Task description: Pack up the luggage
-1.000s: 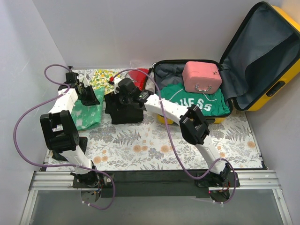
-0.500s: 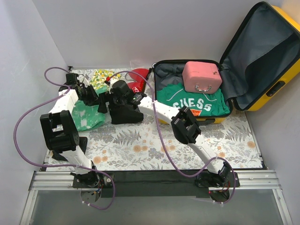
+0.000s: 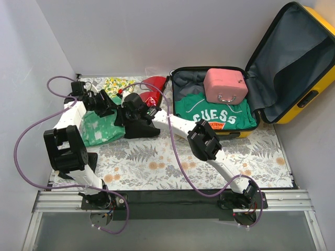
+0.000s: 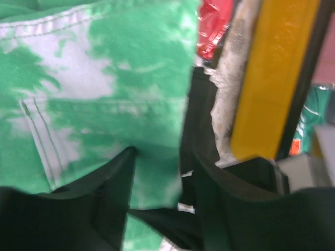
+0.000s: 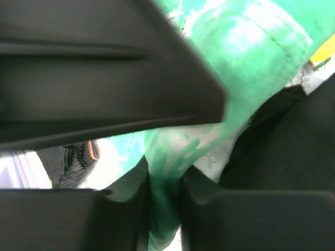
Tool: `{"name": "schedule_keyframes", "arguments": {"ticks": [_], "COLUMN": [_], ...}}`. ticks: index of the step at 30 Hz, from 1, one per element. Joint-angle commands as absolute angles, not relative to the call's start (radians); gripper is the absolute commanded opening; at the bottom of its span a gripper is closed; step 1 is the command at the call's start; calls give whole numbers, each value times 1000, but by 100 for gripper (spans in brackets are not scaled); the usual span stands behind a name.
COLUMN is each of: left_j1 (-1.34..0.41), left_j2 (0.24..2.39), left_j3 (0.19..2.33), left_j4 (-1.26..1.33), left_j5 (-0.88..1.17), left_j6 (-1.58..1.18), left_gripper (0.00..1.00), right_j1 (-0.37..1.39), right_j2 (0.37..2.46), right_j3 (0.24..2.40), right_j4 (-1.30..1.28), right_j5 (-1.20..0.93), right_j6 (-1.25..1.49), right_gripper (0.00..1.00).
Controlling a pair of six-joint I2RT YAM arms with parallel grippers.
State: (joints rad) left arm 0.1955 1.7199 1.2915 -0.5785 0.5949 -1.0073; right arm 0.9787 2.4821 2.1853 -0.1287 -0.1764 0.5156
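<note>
The yellow luggage point(image 3: 306, 86) lies open at the back right with its lid raised. A green GUESS shirt point(image 3: 214, 116) and a small pink case point(image 3: 225, 85) rest in its grey-lined base. A green tie-dye garment point(image 3: 97, 129) lies at the left. My right gripper point(image 5: 165, 183) is shut on a fold of that green garment point(image 5: 235, 47). It reaches across a black folded garment point(image 3: 142, 128). My left gripper point(image 4: 159, 178) stands open over the same green cloth point(image 4: 120, 78), its fingers point(image 4: 112, 188) apart. The two grippers meet near the garment's far right corner point(image 3: 112, 111).
A red bag point(image 3: 153, 85) and a yellow floral cloth point(image 3: 114, 85) lie at the back of the flowered tablecloth point(image 3: 172, 167). White walls close in the left and back. The luggage's yellow shell point(image 4: 272, 78) shows in the left wrist view.
My right gripper moved slightly left and closed on the green garment. My left gripper opened its jaws and shifted slightly right.
</note>
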Motion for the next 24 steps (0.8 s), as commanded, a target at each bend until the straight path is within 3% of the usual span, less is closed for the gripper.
{"name": "schedule_keyframes", "arguments": {"ticks": [1, 3, 12, 24], "left_j1": [276, 349, 578, 632], "left_j2": [1574, 1554, 1653, 1839], "left_j3": [1253, 1253, 1178, 1126], "left_j4": [-502, -505, -581, -520], "left_j5": [710, 726, 568, 496], "left_j6": [-1066, -1066, -945, -845], "left_gripper": [54, 55, 68, 69], "right_j1": [979, 979, 979, 982], "right_j2": [2464, 2451, 2415, 2422], "right_j3": [2224, 2227, 2218, 2212], "right_j4": [-86, -92, -123, -117], "right_j5": [-140, -105, -17, -49], "right_j6": [489, 473, 413, 400], "right_gripper": [11, 1, 1, 1]}}
